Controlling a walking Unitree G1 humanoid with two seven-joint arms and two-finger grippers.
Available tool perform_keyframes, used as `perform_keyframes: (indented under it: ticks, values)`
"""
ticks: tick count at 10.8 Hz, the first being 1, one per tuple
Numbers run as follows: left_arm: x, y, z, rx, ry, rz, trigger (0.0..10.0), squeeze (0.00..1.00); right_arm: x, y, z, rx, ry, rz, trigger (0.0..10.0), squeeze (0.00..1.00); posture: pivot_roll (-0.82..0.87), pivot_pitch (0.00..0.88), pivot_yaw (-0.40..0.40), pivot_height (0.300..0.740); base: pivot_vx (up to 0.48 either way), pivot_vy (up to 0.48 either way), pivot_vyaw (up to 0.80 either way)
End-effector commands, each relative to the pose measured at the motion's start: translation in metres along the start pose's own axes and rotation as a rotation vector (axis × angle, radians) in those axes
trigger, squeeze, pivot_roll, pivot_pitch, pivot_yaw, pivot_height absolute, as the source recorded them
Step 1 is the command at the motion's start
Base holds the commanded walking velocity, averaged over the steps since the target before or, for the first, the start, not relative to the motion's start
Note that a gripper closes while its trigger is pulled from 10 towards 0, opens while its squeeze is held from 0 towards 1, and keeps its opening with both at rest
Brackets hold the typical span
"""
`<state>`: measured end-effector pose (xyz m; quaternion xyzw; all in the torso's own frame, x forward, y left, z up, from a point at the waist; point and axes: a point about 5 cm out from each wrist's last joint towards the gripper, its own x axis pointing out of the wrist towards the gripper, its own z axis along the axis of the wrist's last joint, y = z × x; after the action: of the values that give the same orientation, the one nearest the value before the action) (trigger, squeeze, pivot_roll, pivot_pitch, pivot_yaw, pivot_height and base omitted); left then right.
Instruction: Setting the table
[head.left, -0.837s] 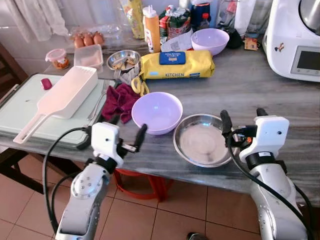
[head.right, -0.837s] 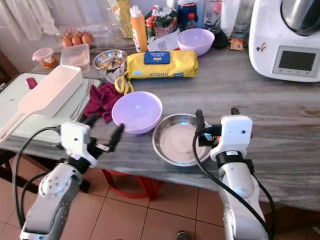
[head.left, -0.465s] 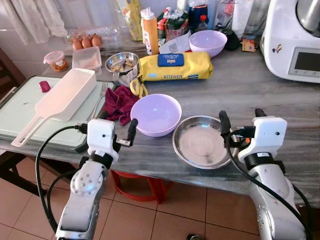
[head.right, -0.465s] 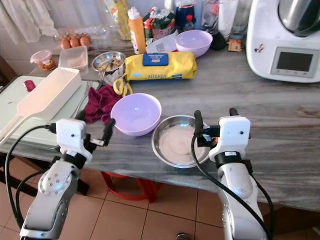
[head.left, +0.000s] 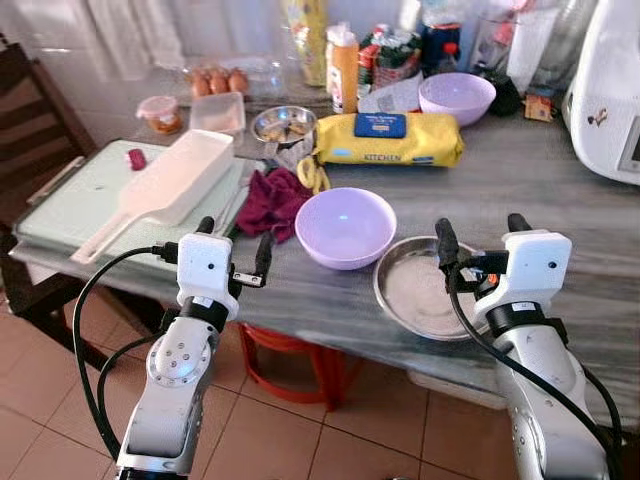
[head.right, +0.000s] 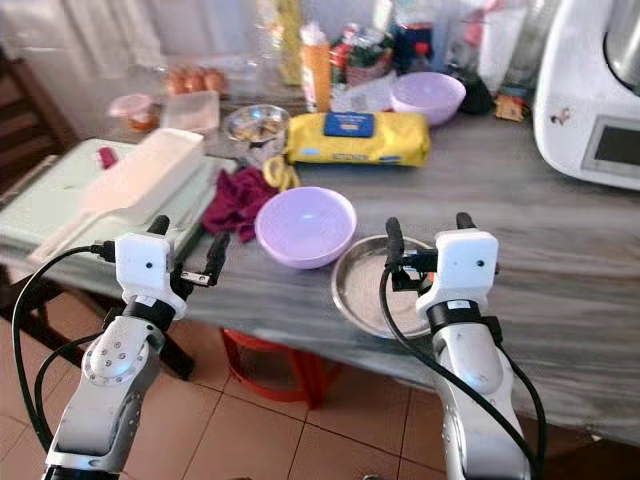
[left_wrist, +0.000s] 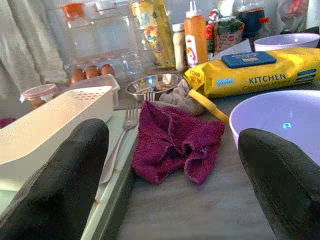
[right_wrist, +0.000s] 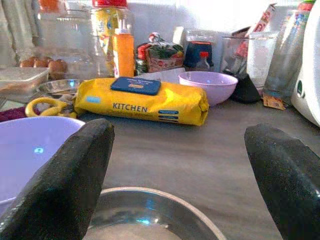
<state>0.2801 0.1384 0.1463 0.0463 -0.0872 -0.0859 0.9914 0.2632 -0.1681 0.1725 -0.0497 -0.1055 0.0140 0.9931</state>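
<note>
A lilac bowl (head.left: 346, 226) sits near the counter's front edge, with a shallow steel dish (head.left: 425, 292) just to its right. A second lilac bowl (head.left: 456, 97) stands at the back. A fork (left_wrist: 118, 146) lies on the pale green board (head.left: 70, 190) beside a maroon cloth (head.left: 272, 201). My left gripper (head.left: 233, 252) is open, low at the front edge, left of the near bowl, holding nothing. My right gripper (head.left: 477, 250) is open above the steel dish's right rim, empty.
A white slotted scoop (head.left: 165, 191) lies on the board. A yellow wipes pack (head.left: 387, 139), small steel bowl (head.left: 282, 124), eggs, bottles and jars crowd the back. A white appliance (head.left: 610, 95) stands at the right. A red stool (head.left: 290, 355) is under the counter.
The camera has swung left, so the whole scene sits further right. Both grippers have shifted left relative to the bowl and dish, still open.
</note>
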Motion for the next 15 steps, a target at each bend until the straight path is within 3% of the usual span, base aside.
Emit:
perform_keyframes:
  ticks: [1, 11, 15]
  values:
    - [0.001, 0.001, -0.002, 0.009, 0.017, 0.013, 10.0, 0.0, 0.001, 0.002, -0.001, 0.007, -0.005, 0.006, 10.0, 0.0, -0.11, 0.042, 0.095, 0.74, -0.27, 0.0, 0.0]
    - [0.002, -0.002, -0.006, 0.019, 0.027, 0.0, 10.0, 0.0, 0.002, 0.002, -0.008, 0.028, 0.019, -0.009, 10.0, 0.0, -0.11, 0.046, 0.097, 0.74, -0.301, 0.0, 0.0]
    - [-0.002, 0.0, -0.015, 0.031, 0.052, -0.004, 10.0, 0.0, -0.004, 0.006, -0.02, 0.137, 0.096, -0.022, 10.0, 0.0, -0.11, 0.059, 0.105, 0.74, -0.267, 0.0, 0.0]
